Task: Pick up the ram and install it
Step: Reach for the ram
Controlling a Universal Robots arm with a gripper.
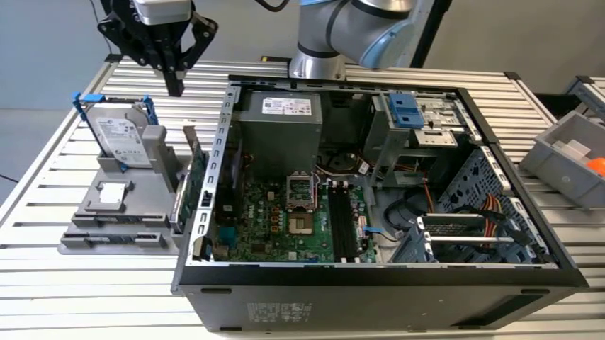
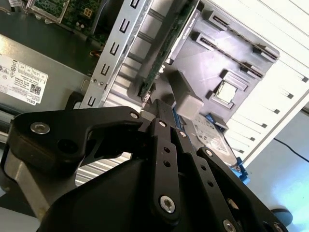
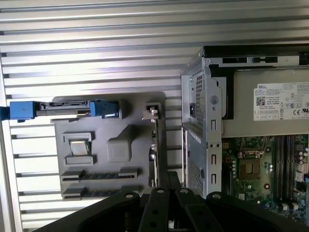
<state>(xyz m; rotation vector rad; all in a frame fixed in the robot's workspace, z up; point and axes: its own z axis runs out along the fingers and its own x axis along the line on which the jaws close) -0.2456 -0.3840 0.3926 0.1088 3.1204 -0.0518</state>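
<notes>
The ram is in the grey parts holder. My gripper (image 1: 176, 86) hangs high over the back of the grey parts holder (image 1: 113, 205), at the exterior view's left, its black fingers shut together with nothing between them. In both wrist views the fingertips (image 2: 163, 108) (image 3: 170, 178) sit just above the end of the upright green card (image 3: 157, 140) in the holder. The open computer case (image 1: 378, 280) lies on its side beside the holder, with the motherboard (image 1: 283, 219) and its long dark memory slots (image 1: 341, 223) exposed.
A silver hard drive (image 1: 118, 134) in a blue frame stands at the back of the holder. The green card (image 1: 195, 180) stands along the case's wall. The arm's base (image 1: 317, 57) is behind the case. A grey bin (image 1: 567, 152) sits at the exterior view's right.
</notes>
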